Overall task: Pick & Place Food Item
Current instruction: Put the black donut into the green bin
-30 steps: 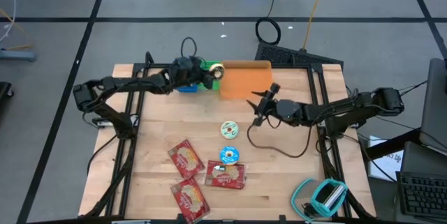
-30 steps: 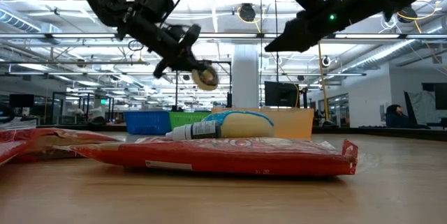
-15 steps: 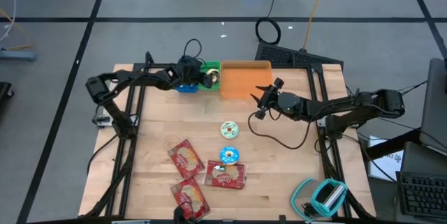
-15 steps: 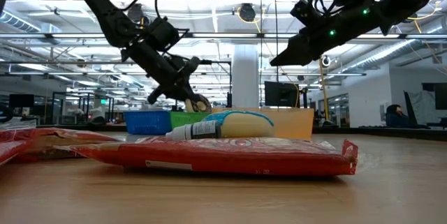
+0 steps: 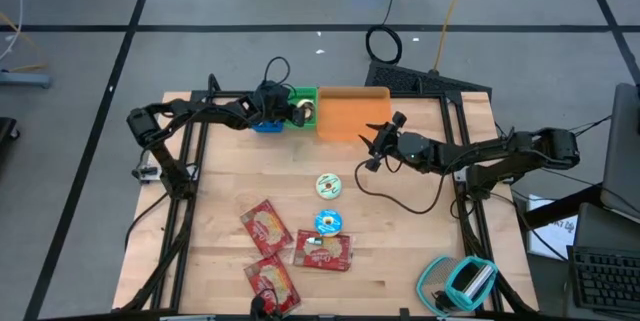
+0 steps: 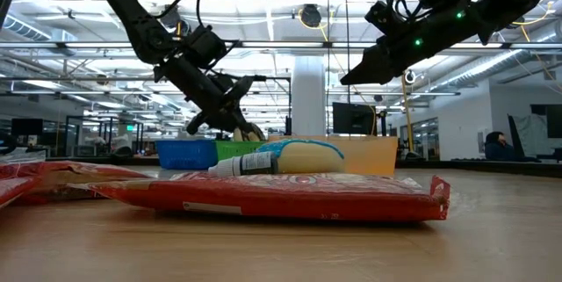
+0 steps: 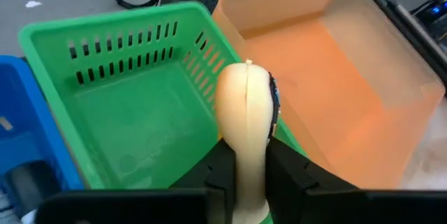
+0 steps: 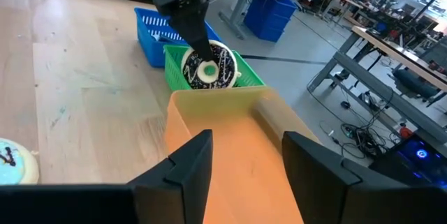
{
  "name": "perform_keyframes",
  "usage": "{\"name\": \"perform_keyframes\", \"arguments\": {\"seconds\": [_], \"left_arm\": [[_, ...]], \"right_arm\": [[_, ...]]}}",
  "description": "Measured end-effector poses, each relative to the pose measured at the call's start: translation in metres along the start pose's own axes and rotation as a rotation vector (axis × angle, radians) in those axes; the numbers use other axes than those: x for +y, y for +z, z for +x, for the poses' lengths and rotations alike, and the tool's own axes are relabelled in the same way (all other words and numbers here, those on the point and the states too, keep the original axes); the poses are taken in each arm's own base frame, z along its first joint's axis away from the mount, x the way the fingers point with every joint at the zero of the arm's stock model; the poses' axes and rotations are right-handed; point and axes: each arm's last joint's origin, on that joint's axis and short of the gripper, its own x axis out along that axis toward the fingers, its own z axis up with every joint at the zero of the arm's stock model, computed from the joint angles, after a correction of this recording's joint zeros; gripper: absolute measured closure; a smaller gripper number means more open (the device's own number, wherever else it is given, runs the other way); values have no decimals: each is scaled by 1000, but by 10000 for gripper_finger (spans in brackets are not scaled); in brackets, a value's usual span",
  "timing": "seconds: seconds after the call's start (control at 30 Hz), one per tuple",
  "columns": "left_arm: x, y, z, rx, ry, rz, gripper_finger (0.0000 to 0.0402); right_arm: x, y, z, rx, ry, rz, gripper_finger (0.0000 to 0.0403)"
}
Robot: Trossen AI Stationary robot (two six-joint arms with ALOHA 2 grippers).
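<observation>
Doughnut (image 7: 246, 123) pinched in left fingers (image 7: 222, 175) over green basket (image 7: 105, 56), orange bin (image 7: 328, 77) bare, right fingers (image 8: 185, 168) spread.

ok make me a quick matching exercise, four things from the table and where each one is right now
Things:
1. green basket
2. orange bin
3. round food item
4. red packets

Places:
A. between the left pincer's fingers, over the green basket
B. near edge of the table
C. far edge, directly right of the green basket
D. far edge, between the blue basket and the orange bin

Pairs: 1-D, 2-C, 3-A, 4-B
</observation>
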Motion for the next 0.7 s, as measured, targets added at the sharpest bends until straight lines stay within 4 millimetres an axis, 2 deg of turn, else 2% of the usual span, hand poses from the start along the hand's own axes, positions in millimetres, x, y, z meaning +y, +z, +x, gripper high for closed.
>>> {"name": "perform_keyframes", "arguments": {"seconds": [0.2, 0.53, 0.7], "left_arm": [[0, -1, 0, 9, 10, -1, 301], [2, 0, 0, -12, 52, 67, 207], [2, 0, 0, -13, 52, 78, 175]], "right_arm": [[0, 0, 0, 0, 0, 0, 243], [0, 0, 0, 0, 0, 0, 243], [0, 0, 0, 0, 0, 0, 243]]}}
